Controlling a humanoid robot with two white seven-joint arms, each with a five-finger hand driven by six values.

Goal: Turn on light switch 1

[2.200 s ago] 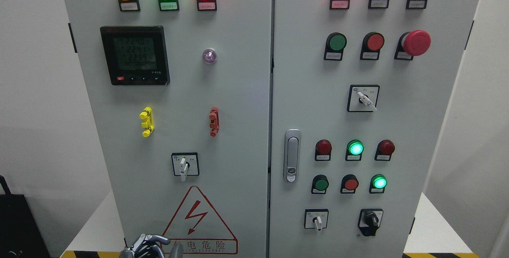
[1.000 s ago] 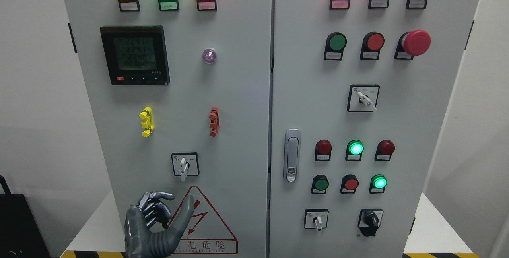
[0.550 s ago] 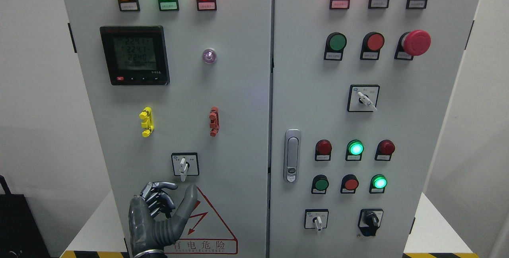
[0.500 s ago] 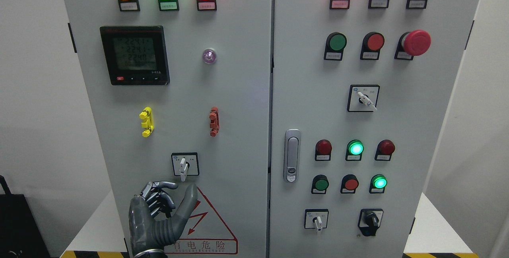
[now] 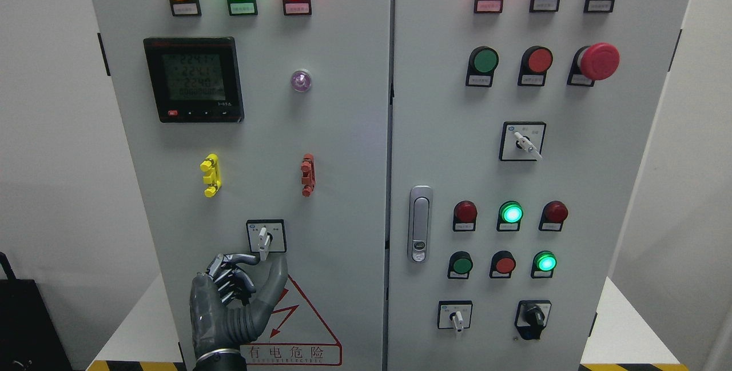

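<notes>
The left hand (image 5: 237, 302) rises from the bottom edge in front of the grey cabinet's left door (image 5: 343, 188), its fingers (image 5: 231, 279) curled loosely inward and its thumb pointing up, holding nothing. The index fingertip sits just at the lower end of the white lever of the rotary switch (image 5: 265, 236), which is mounted low on that door; whether it actually touches the lever cannot be told. The lever points straight down. Behind the hand and to its right is a red warning triangle (image 5: 297, 319) with a lightning bolt, partly covered by the thumb. Above the switch are a yellow clip (image 5: 210, 175) and a red clip (image 5: 307, 174), and higher up a black digital meter (image 5: 193, 79)
</notes>
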